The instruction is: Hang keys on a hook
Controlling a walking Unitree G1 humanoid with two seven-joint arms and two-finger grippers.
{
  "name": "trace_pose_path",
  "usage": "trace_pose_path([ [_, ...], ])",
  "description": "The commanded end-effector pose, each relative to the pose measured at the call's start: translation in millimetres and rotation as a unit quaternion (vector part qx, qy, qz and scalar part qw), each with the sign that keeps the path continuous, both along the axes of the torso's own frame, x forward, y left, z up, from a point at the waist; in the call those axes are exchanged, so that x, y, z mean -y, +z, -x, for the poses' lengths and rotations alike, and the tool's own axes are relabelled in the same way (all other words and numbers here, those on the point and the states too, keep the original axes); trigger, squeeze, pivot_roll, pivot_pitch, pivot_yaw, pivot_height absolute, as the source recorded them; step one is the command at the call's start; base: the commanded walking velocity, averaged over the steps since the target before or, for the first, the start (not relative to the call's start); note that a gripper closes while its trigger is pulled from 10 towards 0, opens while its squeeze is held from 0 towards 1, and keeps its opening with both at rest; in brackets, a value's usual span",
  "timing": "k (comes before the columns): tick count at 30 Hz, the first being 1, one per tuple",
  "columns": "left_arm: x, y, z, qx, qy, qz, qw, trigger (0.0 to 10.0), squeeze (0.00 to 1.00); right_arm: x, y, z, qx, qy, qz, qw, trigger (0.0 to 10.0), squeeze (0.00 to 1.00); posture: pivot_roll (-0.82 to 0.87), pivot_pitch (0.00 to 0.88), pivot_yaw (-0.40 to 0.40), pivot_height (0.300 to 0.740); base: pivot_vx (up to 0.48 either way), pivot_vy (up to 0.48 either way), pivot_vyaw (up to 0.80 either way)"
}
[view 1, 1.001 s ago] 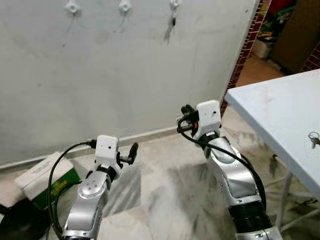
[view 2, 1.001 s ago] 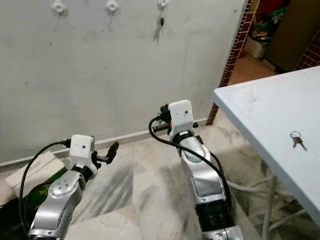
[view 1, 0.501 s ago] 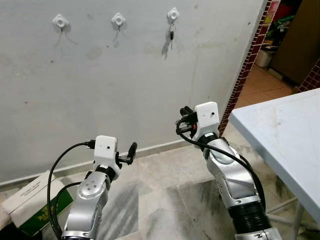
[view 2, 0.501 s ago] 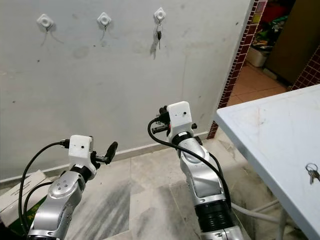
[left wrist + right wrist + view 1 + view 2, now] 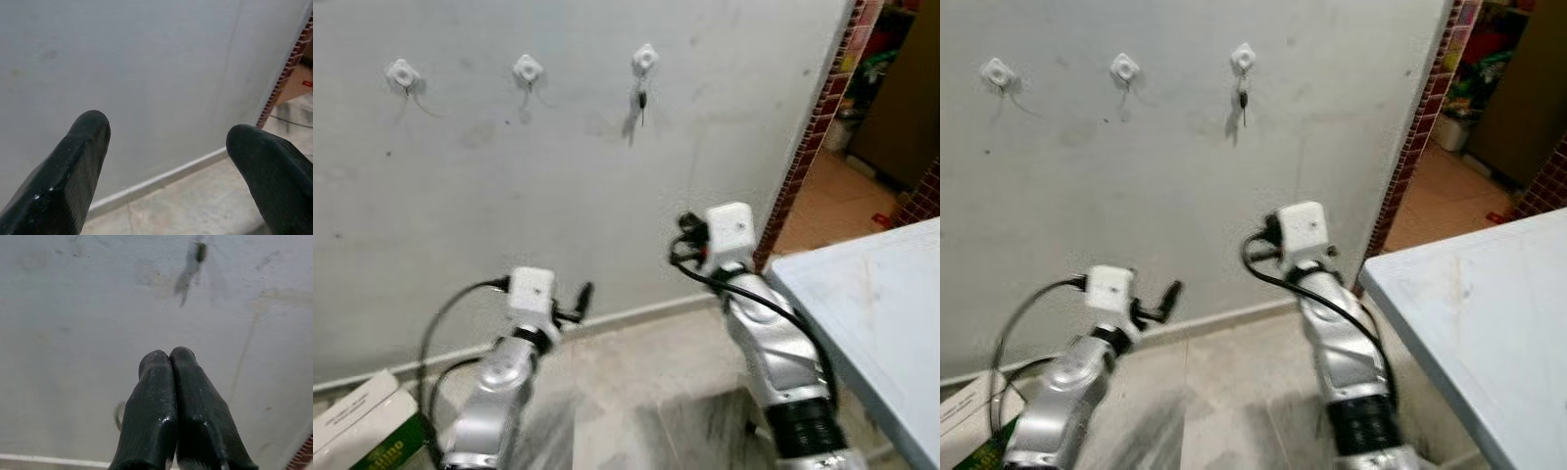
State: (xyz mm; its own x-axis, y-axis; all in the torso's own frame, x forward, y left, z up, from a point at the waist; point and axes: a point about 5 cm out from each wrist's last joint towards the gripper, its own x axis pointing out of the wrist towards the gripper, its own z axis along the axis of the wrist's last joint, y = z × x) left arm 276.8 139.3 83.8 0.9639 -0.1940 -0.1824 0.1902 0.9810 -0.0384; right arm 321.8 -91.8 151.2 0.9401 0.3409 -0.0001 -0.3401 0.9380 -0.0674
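At upper centre, hung on the rightmost hook (image 5: 645, 59): keys (image 5: 642, 98); still hanging there, right gripper (image 5: 171, 363) pressed together, left gripper (image 5: 166, 142) spread.

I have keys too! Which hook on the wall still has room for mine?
The left white wall hook and the middle white wall hook look bare, with plain grey wall between them. The right white wall hook is crowded: small dark keys hang there. The blur may hide small things.
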Motion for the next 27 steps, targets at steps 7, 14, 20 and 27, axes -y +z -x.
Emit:
trace_pose_path([
  [7, 6.3, 0.8, -0.1, -0.001, -0.009, 0.002, 1.0, 10.0, 0.0, 10.4, 4.8, -1.9, 0.013, -0.02, -0.001, 1.0, 10.0, 0.0, 0.05, 0.0, 0.005, 0.74, 0.208, 0.416, 0.0],
  [14, 6.3, 0.3, -1.3, -0.003, -0.004, 0.004, 1.0, 10.0, 0.0, 11.7, 4.4, -2.4, 0.011, -0.017, 0.005, 1.0, 10.0, 0.0, 0.05, 0.0, 0.0, 0.74, 0.211, 0.414, 0.0],
  [20, 8.7, -0.8, -1.3, -0.006, -0.007, 0.002, 1.0, 10.0, 0.0, 11.4, 3.7, -2.5, 0.013, -0.016, 0.012, 1.0, 10.0, 0.0, 0.04, 0.0, 0.0, 0.74, 0.0, 0.349, 0.26],
  [27, 10.0, 0.6, -1.9, 0.003, -0.01, -0.004, 1.0, 10.0, 0.0, 11.0, 3.7, -2.7, 0.013, -0.017, 0.01, 1.0, 10.0, 0.0, 0.04, 0.0, 0.0, 0.74, 0.0, 0.0, 0.61],
])
